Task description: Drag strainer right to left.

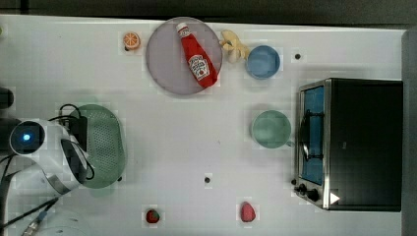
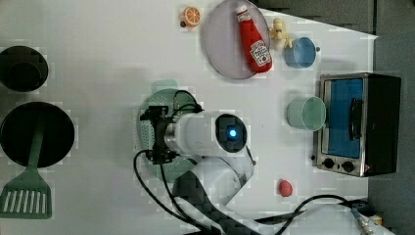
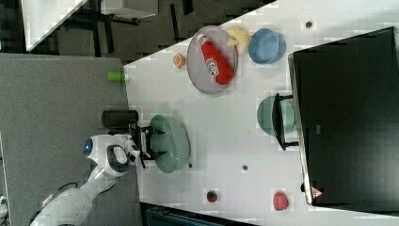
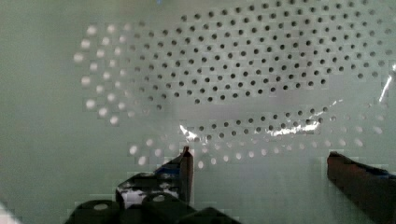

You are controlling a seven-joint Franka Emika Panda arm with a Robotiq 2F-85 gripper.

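Wrist view: gripper (image 4: 259,163), fingers spread and holding nothing, sits inside the strainer (image 4: 233,79), which lies far from the toaster oven (image 1: 361,142), long axis parallel to its door.

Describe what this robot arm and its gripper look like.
The arm has glossy white rounded shells with dark grey joints and a glowing blue light on one end cap. Black cables loop beside it toward a black gripper with dark, blocky fingers.

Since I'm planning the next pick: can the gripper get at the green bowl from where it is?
Probably yes: the gripper sits open inside the strainer, holding nothing, and bare table lies between it and the green bowl.
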